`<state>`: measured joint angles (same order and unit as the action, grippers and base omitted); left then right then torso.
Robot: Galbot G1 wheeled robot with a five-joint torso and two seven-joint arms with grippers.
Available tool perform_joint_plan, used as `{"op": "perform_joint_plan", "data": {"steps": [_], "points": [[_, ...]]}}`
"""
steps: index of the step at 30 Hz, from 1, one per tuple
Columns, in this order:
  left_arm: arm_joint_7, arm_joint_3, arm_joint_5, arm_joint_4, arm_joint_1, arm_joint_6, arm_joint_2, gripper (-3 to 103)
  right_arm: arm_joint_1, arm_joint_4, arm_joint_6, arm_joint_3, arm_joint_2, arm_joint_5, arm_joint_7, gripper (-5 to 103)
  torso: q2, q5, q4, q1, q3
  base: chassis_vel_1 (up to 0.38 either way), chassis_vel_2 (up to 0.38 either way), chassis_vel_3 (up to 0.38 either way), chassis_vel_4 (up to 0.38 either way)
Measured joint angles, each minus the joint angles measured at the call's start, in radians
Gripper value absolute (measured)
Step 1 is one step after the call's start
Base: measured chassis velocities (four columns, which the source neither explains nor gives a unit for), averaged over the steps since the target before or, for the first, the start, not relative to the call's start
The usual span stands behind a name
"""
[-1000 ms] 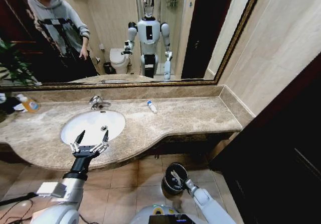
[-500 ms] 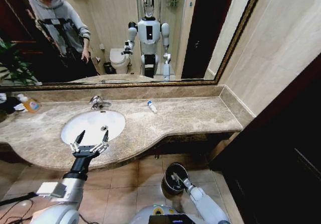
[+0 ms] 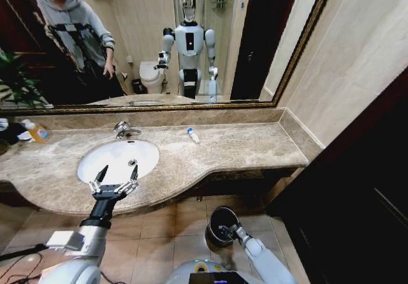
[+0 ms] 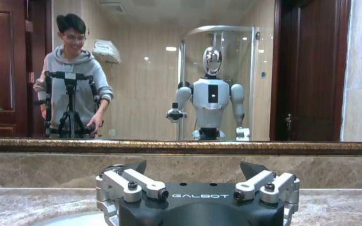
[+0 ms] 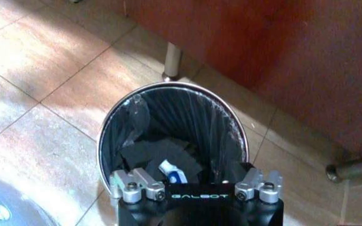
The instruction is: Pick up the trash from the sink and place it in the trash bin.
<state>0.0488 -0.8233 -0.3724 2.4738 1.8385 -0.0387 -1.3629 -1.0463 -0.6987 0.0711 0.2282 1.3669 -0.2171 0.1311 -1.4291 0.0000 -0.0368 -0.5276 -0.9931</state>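
step: drop-off, right pincer point(image 5: 197, 188) spread wide over round black metal-rimmed trash bin point(image 5: 168, 120), lower centre
left pincer point(image 3: 113, 181): spread wide, lower left
next: probably fetch more trash

Along the back edge of the table point(image 3: 242, 147) before me runs a wide framed mirror point(image 3: 159, 42). At the table's far left corner stands an orange-labelled bottle point(image 3: 38, 132), and a green plant point(image 3: 16, 83) rises behind it. Below the table's front edge I see a tiled floor point(image 3: 172, 223). A dark wooden door point(image 3: 357, 188) stands at my right.
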Motion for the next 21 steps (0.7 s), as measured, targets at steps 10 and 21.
{"op": "perform_joint_plan", "data": {"steps": [10,21], "points": [[0.000,0.000,0.000,0.000,0.000,0.000,0.000,100,-0.070,-0.106,-0.012,0.006,-0.023,0.034,-0.002,100,0.000,0.0001,0.0000,0.000,0.000,0.000,0.000,0.000,0.000],[0.000,0.000,0.000,0.000,0.000,0.000,0.000,100,-0.200,-0.334,-0.017,0.038,-0.103,0.182,-0.045,100,0.000,0.0003,0.0001,0.000,0.000,0.000,0.000,0.000,0.000]]}}
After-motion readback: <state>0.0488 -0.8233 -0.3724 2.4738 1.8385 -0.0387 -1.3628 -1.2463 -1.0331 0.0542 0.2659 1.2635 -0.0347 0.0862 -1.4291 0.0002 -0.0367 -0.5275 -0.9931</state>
